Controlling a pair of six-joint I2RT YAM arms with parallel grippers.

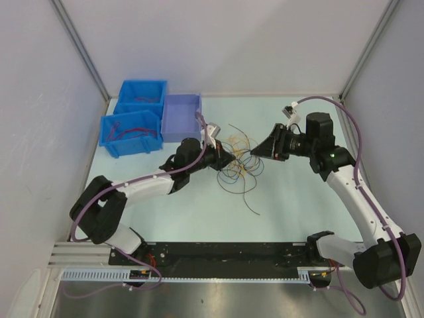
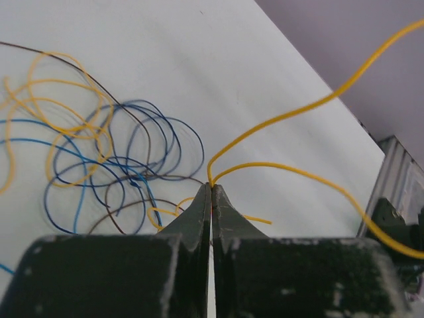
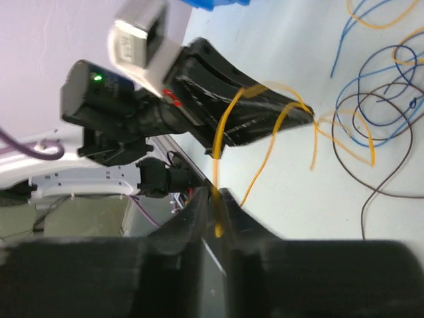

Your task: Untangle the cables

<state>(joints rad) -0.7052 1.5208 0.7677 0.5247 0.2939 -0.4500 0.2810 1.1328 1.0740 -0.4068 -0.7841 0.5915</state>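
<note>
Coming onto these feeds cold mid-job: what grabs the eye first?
The loose knot of cables in the middle of the table, flanked by both arms. In the left wrist view the left gripper is pinched shut on a yellow cable looping up from its tips, and a yellow strand runs between the right gripper's fingers. Blue bins sit at the far left.

The cables (image 2: pixel 126 165) are yellow, orange, blue and dark brown on the pale desk (image 2: pixel 199 53). 2 bins (image 1: pixel 129 142) are bright blue, a 3rd bin (image 1: pixel 179 129) lavender. The left hand (image 2: pixel 211 189) and right hand (image 3: pixel 215 195) are dark grey.
</note>
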